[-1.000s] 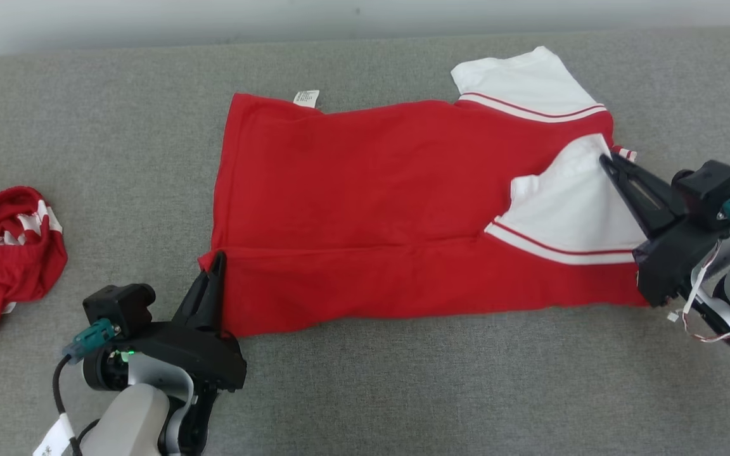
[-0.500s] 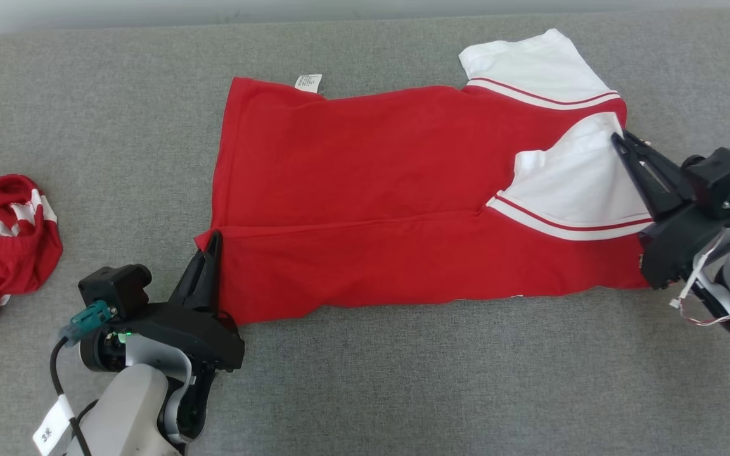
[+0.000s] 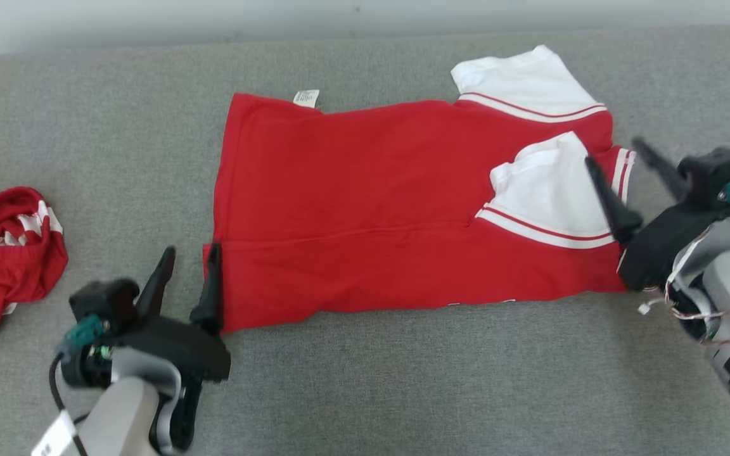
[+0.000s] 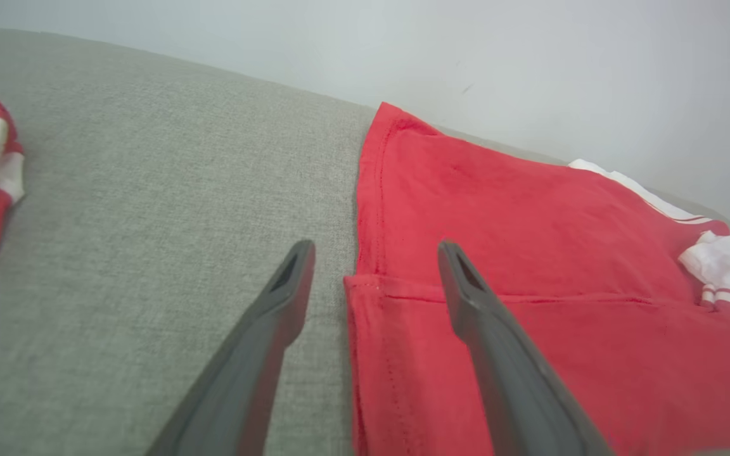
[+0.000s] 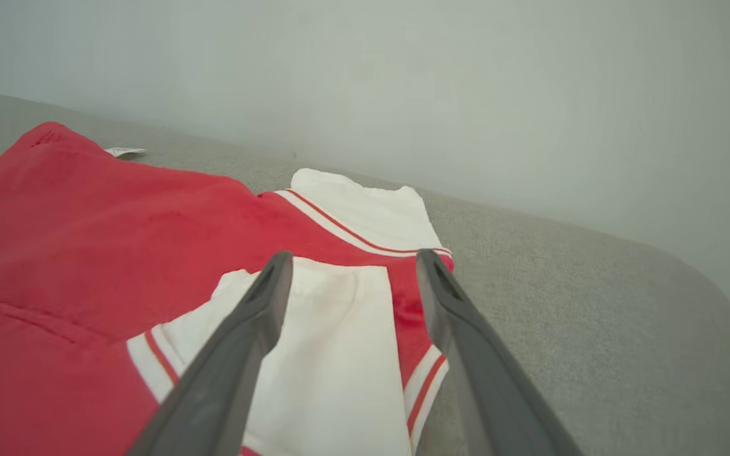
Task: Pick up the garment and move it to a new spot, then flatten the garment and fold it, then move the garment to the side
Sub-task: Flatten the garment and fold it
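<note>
- Garment (image 3: 371, 202), a red top with white sleeves, is lying spread out across the middle of the grey cushioned surface (image 3: 403, 380), its hem facing left and its sleeves to the right.
- A long crease is running left to right along the near part of the red cloth.
- One white sleeve (image 3: 523, 79) is sticking out at the far right corner, while the other sleeve (image 3: 549, 190) is lying folded in over the red body, close to the right edge.
- A small white label (image 3: 306, 97) is poking out at the far left corner of the hem.
- The left gripper (image 3: 191, 249) is sitting at the near left corner of the top with its fingers spread apart and gripping nothing. One finger is hanging over the red hem and the other over bare grey fabric.
- The right gripper (image 3: 613, 151) is waiting at the right edge, its fingers likewise parted and empty. One finger is crossing the folded white sleeve and the other is standing out past the striped trim.
- A second red-and-white cloth (image 3: 7, 259) is lying crumpled at the left edge, well apart from the top.
- A pale wall (image 3: 149, 19) is running behind the far edge.
</note>
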`<state>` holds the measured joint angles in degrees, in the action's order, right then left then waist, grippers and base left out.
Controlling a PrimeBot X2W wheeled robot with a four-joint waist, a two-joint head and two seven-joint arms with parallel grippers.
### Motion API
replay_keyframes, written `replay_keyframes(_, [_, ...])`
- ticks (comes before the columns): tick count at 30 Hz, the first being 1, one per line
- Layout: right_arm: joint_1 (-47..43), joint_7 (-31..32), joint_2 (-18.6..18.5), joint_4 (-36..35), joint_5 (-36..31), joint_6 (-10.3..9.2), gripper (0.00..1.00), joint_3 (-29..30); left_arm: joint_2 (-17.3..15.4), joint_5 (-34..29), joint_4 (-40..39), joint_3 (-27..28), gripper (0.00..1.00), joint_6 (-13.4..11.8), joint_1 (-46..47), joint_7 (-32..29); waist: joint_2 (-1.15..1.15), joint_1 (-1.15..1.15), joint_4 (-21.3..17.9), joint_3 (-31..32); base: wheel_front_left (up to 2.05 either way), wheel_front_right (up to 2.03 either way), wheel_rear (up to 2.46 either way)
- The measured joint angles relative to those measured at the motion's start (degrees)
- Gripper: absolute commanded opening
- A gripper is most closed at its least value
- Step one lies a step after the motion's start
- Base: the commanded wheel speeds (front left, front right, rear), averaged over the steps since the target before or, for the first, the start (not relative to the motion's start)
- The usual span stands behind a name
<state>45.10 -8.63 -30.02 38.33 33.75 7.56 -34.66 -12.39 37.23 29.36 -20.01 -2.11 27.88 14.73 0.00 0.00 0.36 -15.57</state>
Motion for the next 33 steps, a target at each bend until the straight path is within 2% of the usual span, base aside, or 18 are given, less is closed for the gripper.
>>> replay_keyframes(3, [-2.1, 5.4, 0.7, -0.8, 3.1, 0.0, 1.0, 1.5, -0.6, -1.7, -1.3, 0.2, 1.0, -1.0, -2.9, 0.2, 0.0, 0.0, -0.3, 1.1, 0.0, 0.0, 0.0])
replay_keyframes(9, [-6.5, 16.5, 0.4, -1.0, 4.0, 0.0, 1.0, 4.8, -2.2, -5.4, -2.6, -2.2, 1.0, -3.4, -6.8, -0.2, 0.0, -0.01, -1.5, 1.9, 0.0, 0.0, 0.0])
replay_keyframes(14, [-9.5, 22.1, 2.0, -0.1, 3.5, -0.01, 1.0, 11.1, -0.7, -5.6, -2.3, -3.6, 1.0, -4.5, -7.2, -1.6, 0.0, 0.0, -1.7, 1.0, 0.0, 0.0, 0.0])
replay_keyframes(21, [-12.1, 27.4, 5.0, -1.9, -0.1, -0.01, 1.0, 16.4, -0.1, -6.2, 0.4, -4.2, 1.0, -5.7, -5.2, -1.9, 0.0, 0.0, -1.9, -0.4, 0.0, 0.0, 0.0])
replay_keyframes(25, [-12.6, 31.5, 7.0, -2.0, -2.1, -0.01, 1.0, 19.7, -0.1, -6.5, 2.3, -5.4, 1.0, -5.8, -3.5, -4.4, -0.01, -0.01, -1.8, -0.7, 0.0, 0.0, 0.0])
replay_keyframes(26, [-12.8, 32.7, 7.3, -2.5, -2.6, -0.02, 1.0, 20.0, 0.0, -6.6, 2.6, -5.7, 0.93, -5.4, -3.1, -5.2, -0.01, -0.01, -1.7, -0.7, 0.0, 0.0, 0.0])
replay_keyframes(27, [-13.1, 33.6, 7.6, -3.0, -2.8, -0.12, 1.0, 20.5, 0.1, -6.5, 2.8, -5.9, 0.49, -5.3, -2.8, -5.9, -0.01, -0.01, -1.6, -0.7, 0.0, 0.0, 0.0])
replay_keyframes(28, [-13.5, 34.6, 7.6, -3.7, -3.2, -0.12, 1.0, 20.7, 0.1, -6.4, 3.1, -6.2, 0.35, -4.8, -2.6, -6.6, -0.02, -0.02, -1.5, -0.7, 0.0, 0.0, 0.0])
replay_keyframes(29, [-13.9, 35.5, 7.7, -4.6, -3.4, -0.19, 0.0, 20.8, 0.1, -6.2, 3.3, -6.3, 0.0, -4.4, -2.4, -7.0, -0.01, -0.01, -1.3, -0.6, 0.0, 0.0, 0.0])
replay_keyframes(33, [-16.6, 37.4, 7.7, -8.9, -3.9, -0.18, 0.0, 21.2, 0.5, -5.5, 3.7, -6.8, 0.0, -3.3, -2.4, -8.0, -0.01, -0.01, -1.1, 0.0, 0.0, 0.0, 0.0])
